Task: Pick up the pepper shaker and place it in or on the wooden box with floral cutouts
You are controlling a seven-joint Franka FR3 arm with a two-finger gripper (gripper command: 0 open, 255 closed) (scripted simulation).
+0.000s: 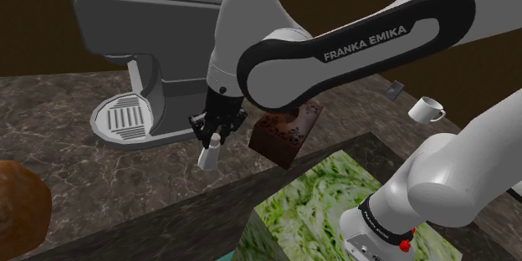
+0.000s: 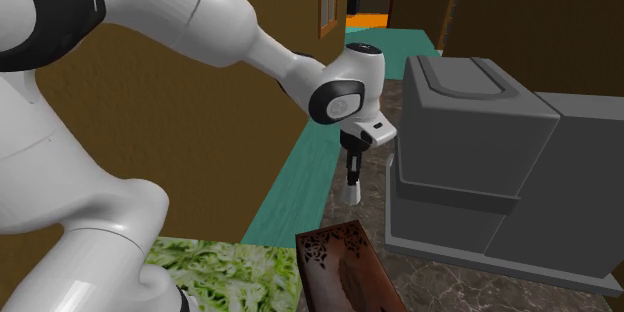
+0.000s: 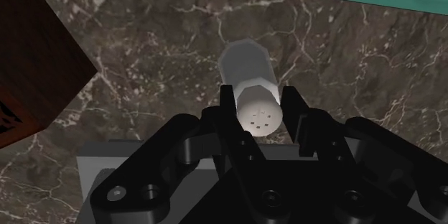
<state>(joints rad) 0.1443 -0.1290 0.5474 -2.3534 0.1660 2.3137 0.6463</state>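
A dark marble counter [image 1: 100,176] veined in white runs under a white Franka arm, with brown walls [image 2: 180,130] behind it and a teal floor [image 2: 300,175] along the counter's edge in the second exterior view. At the far end of that view an open doorway shows an orange patch of floor.

The black gripper [image 1: 215,138] is clamped on the one pepper shaker [image 1: 209,152], a white faceted piece. Its fingers press the shaker's perforated end from both sides, and its body hangs below them over the marble.

The shaker hangs between one large grey coffee machine [image 1: 142,25] and one dark wooden box [image 1: 284,134] with floral cutouts in its walls. The box sits on the counter just beside the gripper, on the shoulder view's right, and its open top is partly hidden by the arm.

One white mug [image 1: 427,110] stands well apart at the shoulder view's right edge. One rounded brown object [image 1: 21,205] lies at that view's lower left. The robot's stand [image 1: 309,201] carries a green leafy pattern.
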